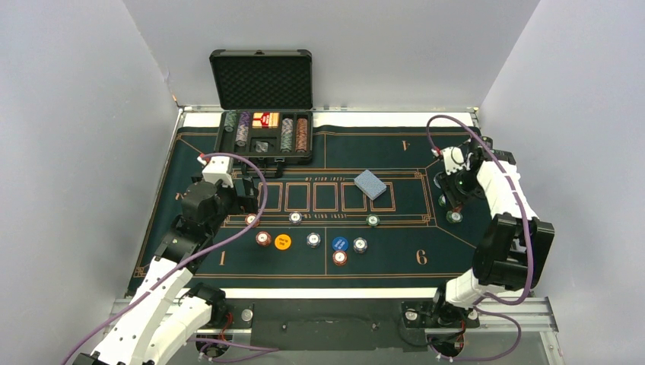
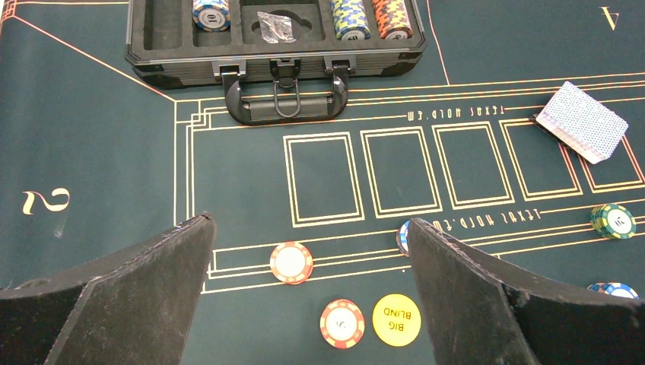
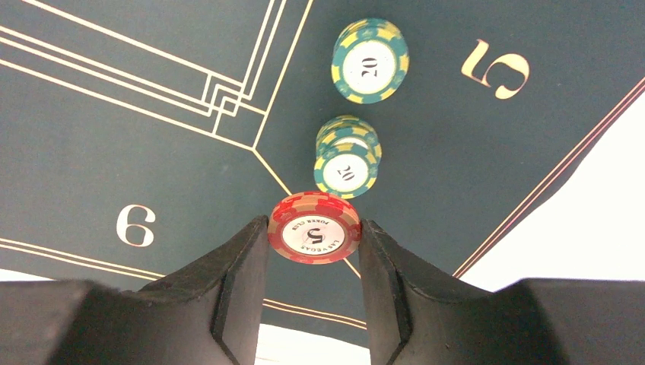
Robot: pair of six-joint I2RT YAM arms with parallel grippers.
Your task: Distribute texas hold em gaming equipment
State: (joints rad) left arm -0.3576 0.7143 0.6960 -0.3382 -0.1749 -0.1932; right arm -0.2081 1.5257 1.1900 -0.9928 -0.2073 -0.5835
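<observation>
The black foam-lined case [image 2: 175,59] lies open at the far end of the green felt mat [image 1: 380,262], holding rows of striped poker chips [image 2: 350,17] and red card boxes [image 1: 265,119]. The right claw [image 3: 313,226] pinches a red five chip [image 3: 313,232] by its edges, just above the mat near two green chips [image 3: 347,163]; the left claw [image 2: 309,222] gapes wide, empty

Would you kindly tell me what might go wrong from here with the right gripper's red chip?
The right gripper pinches the round red striped-edge poker chip only by its rim; it might slip or land tilted. The short stack of green striped-edge poker chips lies just beyond it in the wrist view; lowering there could knock the stack askew.
</observation>
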